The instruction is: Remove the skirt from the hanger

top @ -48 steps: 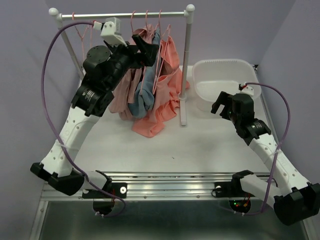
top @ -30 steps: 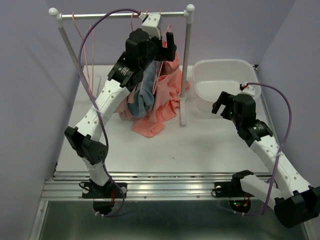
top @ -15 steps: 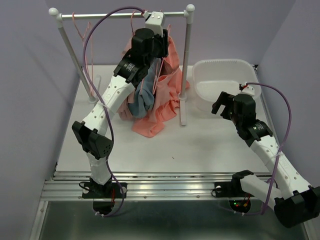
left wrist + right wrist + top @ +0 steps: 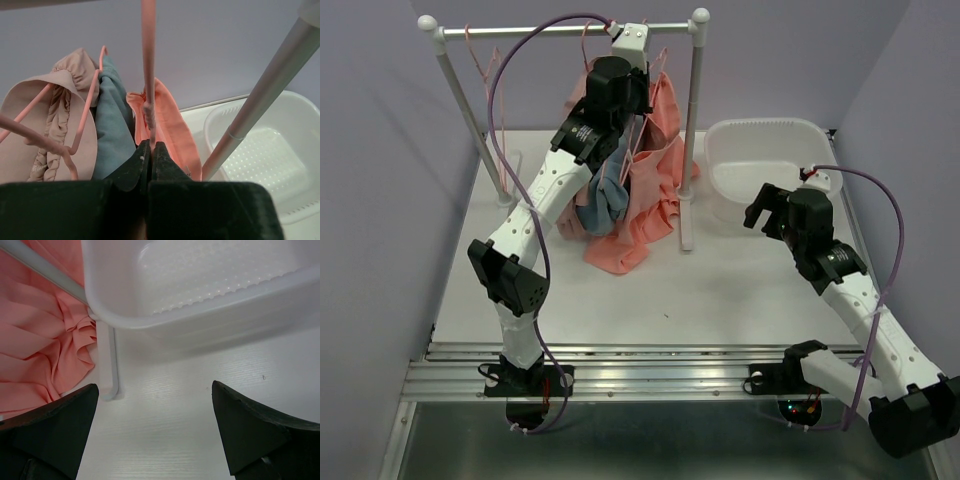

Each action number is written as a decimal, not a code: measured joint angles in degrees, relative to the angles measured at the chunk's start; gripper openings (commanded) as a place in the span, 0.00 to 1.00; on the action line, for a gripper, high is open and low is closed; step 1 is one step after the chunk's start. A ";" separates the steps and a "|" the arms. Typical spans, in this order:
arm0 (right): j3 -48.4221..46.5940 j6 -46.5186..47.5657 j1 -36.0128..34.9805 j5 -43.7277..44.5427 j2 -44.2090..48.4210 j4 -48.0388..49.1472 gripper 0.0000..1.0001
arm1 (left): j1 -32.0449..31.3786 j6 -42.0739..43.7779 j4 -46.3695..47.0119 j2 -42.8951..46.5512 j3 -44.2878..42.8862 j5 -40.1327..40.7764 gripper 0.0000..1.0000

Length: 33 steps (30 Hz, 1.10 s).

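A coral skirt point(image 4: 650, 195) hangs from a pink hanger point(image 4: 148, 60) near the right end of the clothes rack, its hem piled on the table. My left gripper point(image 4: 638, 92) reaches up under the rail. In the left wrist view my left gripper point(image 4: 150, 146) is shut on the hanger's thin upright stem, just above the skirt's waistband point(image 4: 172, 127). Well above the table beside the basket, my right gripper point(image 4: 767, 212) is open. Nothing sits between the jaws of the right gripper point(image 4: 155, 392).
A blue garment point(image 4: 112, 125) and a beige one point(image 4: 55, 120) hang on pink hangers left of the skirt. The rack's rail point(image 4: 560, 29) and right post point(image 4: 692, 130) stand close by. A white perforated basket point(image 4: 800, 135) sits at the right rear.
My left arm swung from the rack's left side to the right, over the garments, and its jaws closed on the hanger stem. The right arm stayed still.
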<state>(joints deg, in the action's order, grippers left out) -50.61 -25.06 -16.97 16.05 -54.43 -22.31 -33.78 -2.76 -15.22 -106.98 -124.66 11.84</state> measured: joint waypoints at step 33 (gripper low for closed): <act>0.87 2.38 0.00 -5.27 2.34 0.33 1.00 | -6.84 6.36 4.44 6.27 3.67 13.66 0.00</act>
<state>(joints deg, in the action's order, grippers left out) -49.74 -22.68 -16.97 10.79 -52.10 -21.98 -40.62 3.60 -10.79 -100.71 -120.99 25.50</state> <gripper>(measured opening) 0.999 0.058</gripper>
